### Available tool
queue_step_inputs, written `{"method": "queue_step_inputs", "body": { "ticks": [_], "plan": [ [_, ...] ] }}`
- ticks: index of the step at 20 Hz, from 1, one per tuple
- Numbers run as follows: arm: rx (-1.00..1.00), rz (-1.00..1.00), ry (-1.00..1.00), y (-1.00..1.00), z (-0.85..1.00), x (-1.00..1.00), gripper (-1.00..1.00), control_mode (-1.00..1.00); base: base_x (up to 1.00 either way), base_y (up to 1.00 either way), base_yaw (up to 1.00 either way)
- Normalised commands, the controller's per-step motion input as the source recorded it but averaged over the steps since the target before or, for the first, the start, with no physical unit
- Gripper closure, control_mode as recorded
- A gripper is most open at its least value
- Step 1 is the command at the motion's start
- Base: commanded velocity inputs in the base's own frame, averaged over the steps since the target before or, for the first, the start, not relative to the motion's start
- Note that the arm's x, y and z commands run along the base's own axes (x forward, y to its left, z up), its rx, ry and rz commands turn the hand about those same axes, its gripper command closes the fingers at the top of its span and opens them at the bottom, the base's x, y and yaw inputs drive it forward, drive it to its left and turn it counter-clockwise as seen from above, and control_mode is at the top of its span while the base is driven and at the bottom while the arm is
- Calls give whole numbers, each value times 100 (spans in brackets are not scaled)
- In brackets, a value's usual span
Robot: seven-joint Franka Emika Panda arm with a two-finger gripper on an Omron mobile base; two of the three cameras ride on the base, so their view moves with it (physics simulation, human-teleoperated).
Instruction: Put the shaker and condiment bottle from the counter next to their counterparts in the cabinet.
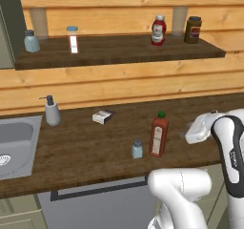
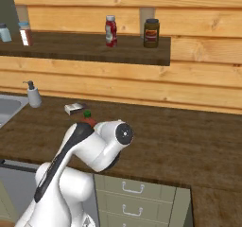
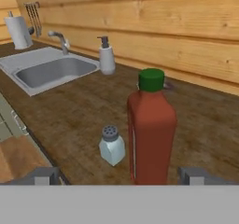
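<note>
1. Hand view: the cabinet (image 1: 119,51) waits above the surface (image 1: 86,147).
2. The condiment bottle (image 3: 151,129) stands upright dead ahead, the shaker (image 3: 112,146) just beside it.
3. Your hand (image 3: 120,175) is spread wide; centre on the bottle before closing.

Shaker (image 3: 112,145) just left of condiment bottle (image 3: 151,129), bare counter (image 3: 84,111) btwn them & sink (image 3: 46,69)

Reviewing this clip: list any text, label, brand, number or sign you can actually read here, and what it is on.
No text is readable.
Condiment bottle: pale label down its front, too blurred to read.
Short red bottle on the cabinet shelf: white label, marks illegible.
Dark jar on the shelf: label unreadable.
Clear jar: white label with a red mark, unreadable.
Small box on the counter: print too small.
</note>
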Motion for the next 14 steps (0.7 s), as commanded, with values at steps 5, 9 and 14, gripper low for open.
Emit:
{"method": "queue_step_inputs", "body": {
  "ticks": [5,9,14],
  "plan": [
    [3,16,0,0,-6,0,-100,-100,0,0,0],
    [0,3,-1,5,-1,0,-100,-100,0,0,0],
    [0,0,0,29,-9,10,-100,-100,0,0,0]
  ]
}}
